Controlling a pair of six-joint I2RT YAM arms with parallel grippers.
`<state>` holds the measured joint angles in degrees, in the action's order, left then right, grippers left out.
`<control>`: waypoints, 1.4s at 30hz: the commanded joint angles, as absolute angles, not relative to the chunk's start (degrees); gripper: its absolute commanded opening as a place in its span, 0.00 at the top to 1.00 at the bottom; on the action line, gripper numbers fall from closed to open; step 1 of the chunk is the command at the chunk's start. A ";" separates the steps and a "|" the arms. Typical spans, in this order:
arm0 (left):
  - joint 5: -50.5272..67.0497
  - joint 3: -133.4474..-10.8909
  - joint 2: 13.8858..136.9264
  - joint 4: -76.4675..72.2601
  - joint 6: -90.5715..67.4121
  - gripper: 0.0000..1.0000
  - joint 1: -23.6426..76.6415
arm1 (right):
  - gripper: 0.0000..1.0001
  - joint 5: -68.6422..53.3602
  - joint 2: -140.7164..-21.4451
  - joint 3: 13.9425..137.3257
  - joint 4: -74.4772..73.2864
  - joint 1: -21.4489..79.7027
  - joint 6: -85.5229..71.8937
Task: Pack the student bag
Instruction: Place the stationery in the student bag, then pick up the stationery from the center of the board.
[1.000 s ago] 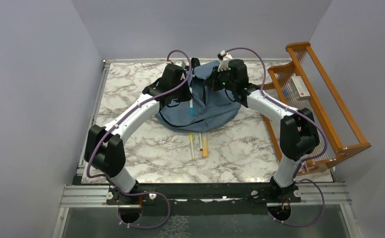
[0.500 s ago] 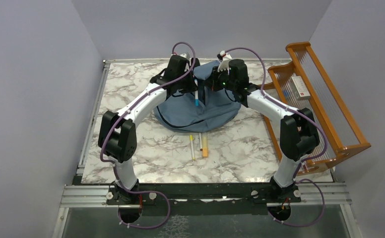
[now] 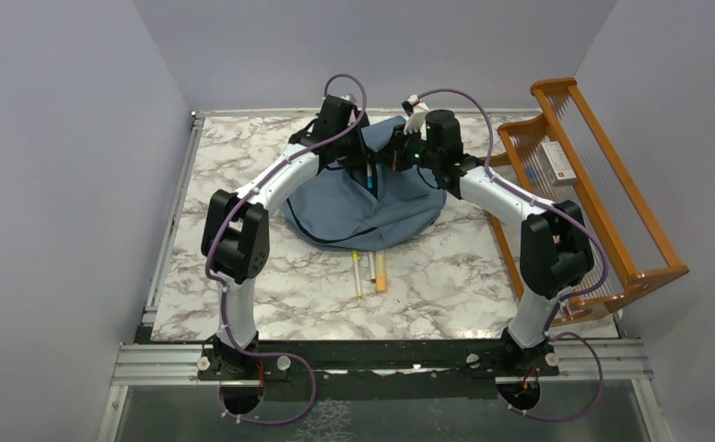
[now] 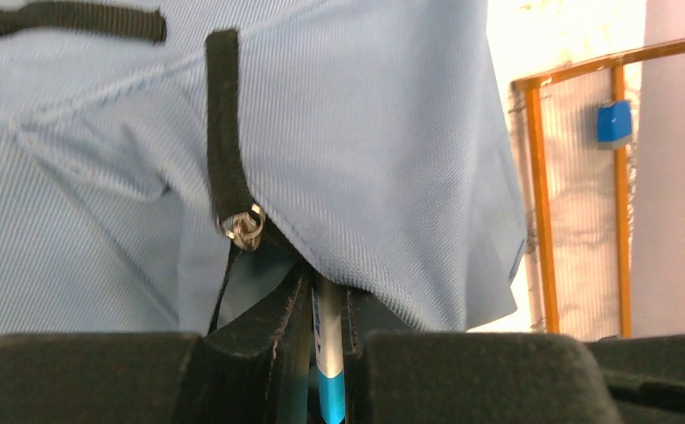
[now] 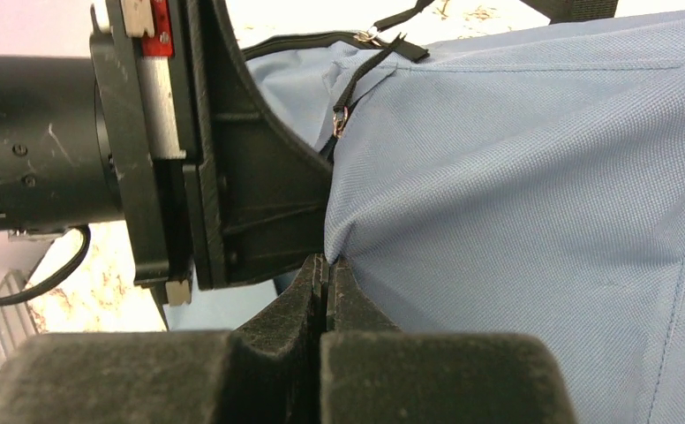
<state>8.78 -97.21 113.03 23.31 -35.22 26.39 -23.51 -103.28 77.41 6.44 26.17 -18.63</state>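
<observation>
At 12 o'clock on bench [image 3: 446, 276], right jaws pinch student bag [image 5: 542, 177] edge, left jaws grip pen [image 4: 328, 353]: lift edge, feed pen straight under.

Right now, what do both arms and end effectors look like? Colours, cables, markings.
White link shells, black joint housings and a looped purple cable on left arm and right arm alike. Both left end effector and right end effector are matte black.

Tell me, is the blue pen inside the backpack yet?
Partly in: the pen tip disappears under the backpack flap, its body outside between the left fingers.
</observation>
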 commanded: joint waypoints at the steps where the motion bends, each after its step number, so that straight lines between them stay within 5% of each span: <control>1: 8.59 -102.86 115.25 21.60 -37.93 0.89 25.59 | 1.00 -29.79 -101.69 79.04 7.23 26.81 -20.81; 14: 7.67 -102.05 114.99 20.93 -39.38 0.57 25.31 | 0.99 -27.40 -100.63 78.76 5.02 26.81 -19.43; 28: 5.48 -88.77 97.90 20.48 -35.25 0.56 25.22 | 1.00 -22.30 -99.31 77.95 5.09 26.81 -17.94; 42: 4.36 -56.56 75.09 23.55 -42.00 0.55 29.98 | 0.99 -22.69 -101.57 79.63 5.07 26.81 -17.58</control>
<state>4.64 -62.92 79.44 21.52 -38.46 28.18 -21.89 -102.63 77.41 4.60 26.20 -17.93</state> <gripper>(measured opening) 0.446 0.012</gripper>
